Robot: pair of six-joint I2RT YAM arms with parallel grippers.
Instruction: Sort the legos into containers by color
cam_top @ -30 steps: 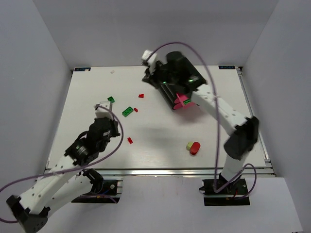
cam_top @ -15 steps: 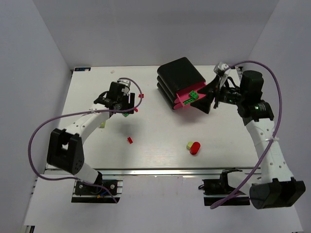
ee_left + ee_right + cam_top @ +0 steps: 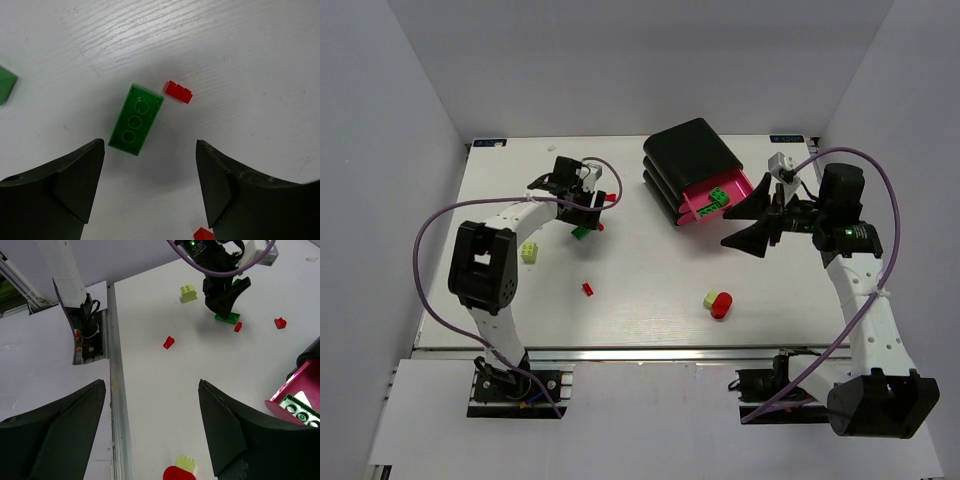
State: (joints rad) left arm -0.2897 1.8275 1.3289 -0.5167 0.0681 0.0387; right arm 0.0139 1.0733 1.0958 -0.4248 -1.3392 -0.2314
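- A lone yellow-green brick [image 3: 529, 251] lies on the surface [image 3: 650, 290] at the far left, apart from the others. It plays no part in this step.
- The left gripper [image 3: 150, 150] hangs over the dark green brick [image 3: 136, 120]. Its jaws are spread wide, with nothing between them and nothing touched.
- In the left wrist view the brick sits nearer the left finger than the right, and askew to the line between them.
- To pick it well, I judge: centre the brick in the gap and turn the wrist so the fingers meet its long sides. Then lower fully to the surface before closing.
- A small red brick [image 3: 179, 92] lies just beside the green one's far corner, apparently not touching it. It could get pinched or swept along, so the right finger should land clear of it.
- The black cabinet [image 3: 688, 150] stands at the far middle. One pink drawer [image 3: 745, 186] is pulled out with green bricks [image 3: 718, 197] inside, which is likely where this brick goes.
- The right gripper [image 3: 151, 390] hovers just beside that open drawer, jaws wide apart and empty, touching nothing.
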